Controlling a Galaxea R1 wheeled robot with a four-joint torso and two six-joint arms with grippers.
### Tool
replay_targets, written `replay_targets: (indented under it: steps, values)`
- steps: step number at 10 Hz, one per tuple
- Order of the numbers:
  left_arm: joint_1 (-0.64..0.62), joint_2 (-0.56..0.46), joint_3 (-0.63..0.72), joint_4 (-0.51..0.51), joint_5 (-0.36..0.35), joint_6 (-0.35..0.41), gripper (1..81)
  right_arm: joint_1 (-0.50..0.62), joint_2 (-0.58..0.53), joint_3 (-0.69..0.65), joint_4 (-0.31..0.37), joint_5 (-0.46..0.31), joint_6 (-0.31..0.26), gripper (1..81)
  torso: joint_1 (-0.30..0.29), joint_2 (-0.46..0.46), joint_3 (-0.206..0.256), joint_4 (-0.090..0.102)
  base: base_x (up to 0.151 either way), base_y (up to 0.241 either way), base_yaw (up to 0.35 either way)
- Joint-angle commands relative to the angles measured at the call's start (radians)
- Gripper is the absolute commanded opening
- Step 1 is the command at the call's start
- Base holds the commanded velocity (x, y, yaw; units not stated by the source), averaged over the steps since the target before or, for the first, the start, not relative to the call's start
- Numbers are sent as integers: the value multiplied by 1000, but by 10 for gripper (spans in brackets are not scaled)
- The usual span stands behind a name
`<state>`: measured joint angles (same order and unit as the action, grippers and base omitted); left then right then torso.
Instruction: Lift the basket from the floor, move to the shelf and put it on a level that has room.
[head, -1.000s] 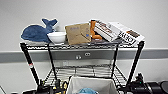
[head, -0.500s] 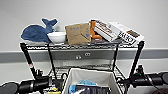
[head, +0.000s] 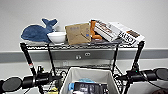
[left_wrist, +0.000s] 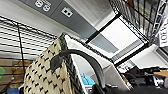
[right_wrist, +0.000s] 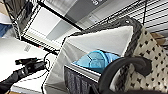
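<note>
Head view: basket held up between both arms, just before shelf, facing middle level. Gripper closure on dark handles: closed, both sides. Risk: basket rim catches level's front frame, tilts, spills blue item.

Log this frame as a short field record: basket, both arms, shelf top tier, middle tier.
basket: basket raised in front of the shelf, blue item and dark box inside
left arm: beside the basket's left end, near its dark handle loop
right arm: beside the basket's right end
top tier: blue whale toy, white bowl, cardboard envelope, boxes
middle tier: wire grid behind the basket
</note>
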<state>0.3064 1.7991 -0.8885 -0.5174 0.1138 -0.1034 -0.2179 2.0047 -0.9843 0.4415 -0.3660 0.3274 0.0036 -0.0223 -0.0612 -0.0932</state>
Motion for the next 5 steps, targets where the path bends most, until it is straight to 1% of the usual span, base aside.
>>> replay_targets:
  steps: [1, 2, 4, 5]
  values:
    - [-155, 62, -95, -1, -29, -6, 10, 165, 108, -138, -23, 10, -10, 10, 0, 0, 0, 0, 0, 0, 0]
    - [-170, 76, -110, 0, -39, -4, 10, 166, 128, -160, -52, 21, -10, 10, 0, 0, 0, 0, 0, 0, 0]
    - [-181, 111, -145, 56, -124, -4, 10, 179, 159, -203, -93, 42, -10, 10, 0, 0, 0, 0, 0, 0, 0]
    - [-195, 152, -199, 68, -123, -5, 10, 189, 182, -233, -109, 47, -10, 10, 0, 1, -1, 0, 0, 0, 0]
